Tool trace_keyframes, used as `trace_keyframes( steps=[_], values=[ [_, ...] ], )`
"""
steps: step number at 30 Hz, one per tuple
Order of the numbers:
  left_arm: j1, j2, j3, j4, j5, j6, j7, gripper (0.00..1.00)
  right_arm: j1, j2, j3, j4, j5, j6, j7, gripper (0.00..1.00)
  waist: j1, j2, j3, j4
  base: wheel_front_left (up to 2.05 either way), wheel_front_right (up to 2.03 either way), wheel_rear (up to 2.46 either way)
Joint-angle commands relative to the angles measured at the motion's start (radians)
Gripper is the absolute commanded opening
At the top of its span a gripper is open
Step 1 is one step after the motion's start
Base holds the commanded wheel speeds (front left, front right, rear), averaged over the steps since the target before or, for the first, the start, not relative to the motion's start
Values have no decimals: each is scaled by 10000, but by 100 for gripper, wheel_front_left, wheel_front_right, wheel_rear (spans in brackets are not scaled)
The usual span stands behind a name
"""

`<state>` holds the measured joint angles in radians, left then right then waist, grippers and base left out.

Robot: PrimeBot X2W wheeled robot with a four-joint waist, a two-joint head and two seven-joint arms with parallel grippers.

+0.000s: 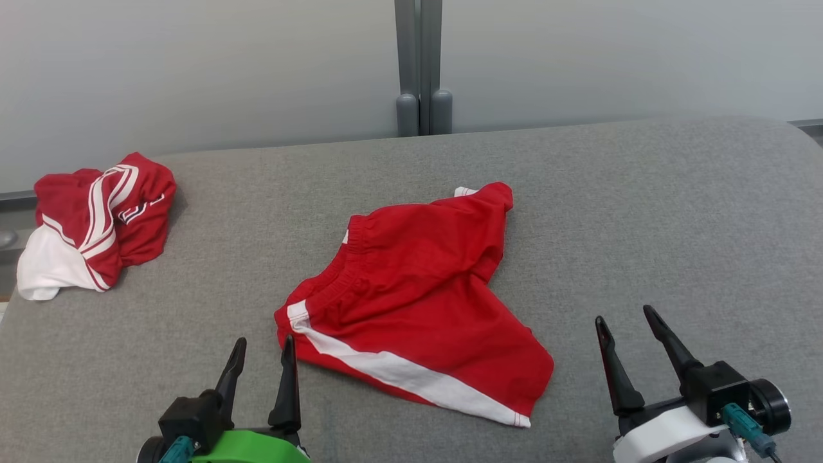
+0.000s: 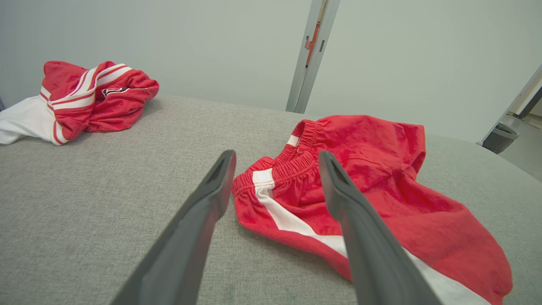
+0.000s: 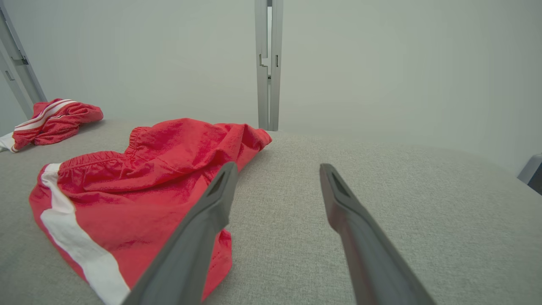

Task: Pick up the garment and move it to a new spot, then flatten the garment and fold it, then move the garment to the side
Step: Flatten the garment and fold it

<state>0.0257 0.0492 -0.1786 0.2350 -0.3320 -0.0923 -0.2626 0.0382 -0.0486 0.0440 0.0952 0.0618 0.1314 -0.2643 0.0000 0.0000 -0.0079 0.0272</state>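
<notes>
Red shorts (image 1: 418, 302) with a white side stripe and an elastic waistband lie rumpled in the middle of the grey padded table (image 1: 643, 212). My left gripper (image 1: 265, 341) stands open at the near left. Its right finger is close to the shorts' waistband corner, apart from it. In the left wrist view the shorts (image 2: 381, 182) lie just beyond the open left gripper (image 2: 276, 154). My right gripper (image 1: 624, 315) is open over bare table to the right of the shorts' hem. In the right wrist view the shorts (image 3: 139, 182) lie left of the open right gripper (image 3: 277, 166).
A second garment (image 1: 96, 218), red and white with stripes, lies bunched at the table's far left edge; it appears as a crumpled garment (image 2: 89, 97) in the left wrist view. A grey post (image 1: 421, 64) stands behind the table against a pale wall. Bare table stretches to the right.
</notes>
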Motion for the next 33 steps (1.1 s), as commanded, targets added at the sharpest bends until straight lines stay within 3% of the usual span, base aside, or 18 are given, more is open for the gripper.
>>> trace_keyframes(
  steps=[1, 23, 25, 26, 28, 29, 33],
  values=[
    [-93, 23, -22, 5, 58, 37, -33, 100, -110, -35, 87, 212, -50, -14, -3, 100, 0, 0, 45, 102, 0, 0, 0],
    [-438, 23, -208, -111, 130, 66, -33, 100, -2466, -38, 746, 6507, -148, -14, 31, 100, 0, 0, 769, 2061, 0, 0, 0],
    [-459, 23, -200, -119, 116, 74, -33, 100, -2649, -28, 881, 6968, -46, -14, 55, 68, 0, 0, 809, 2120, 0, 0, 0],
    [-466, 23, -193, -125, 106, 82, -33, 100, -2736, -28, 933, 7155, -10, -11, 63, 34, 0, 0, 826, 2139, 0, 0, 0],
    [-463, 23, -183, -150, 93, 98, -33, 100, -2952, -26, 942, 7327, 40, -11, 68, 7, 0, 0, 862, 2153, 0, 0, 0],
    [-455, 23, -177, -161, 84, 113, -33, 100, -3069, -28, 880, 7327, -15, -11, 59, 0, 0, 0, 876, 2148, 0, 0, 0],
    [-470, 23, -176, -240, 22, 152, -33, 100, -3555, -43, 487, 6988, -259, -14, 11, 0, 0, 0, 986, 2073, 0, 0, 0]
  ],
)
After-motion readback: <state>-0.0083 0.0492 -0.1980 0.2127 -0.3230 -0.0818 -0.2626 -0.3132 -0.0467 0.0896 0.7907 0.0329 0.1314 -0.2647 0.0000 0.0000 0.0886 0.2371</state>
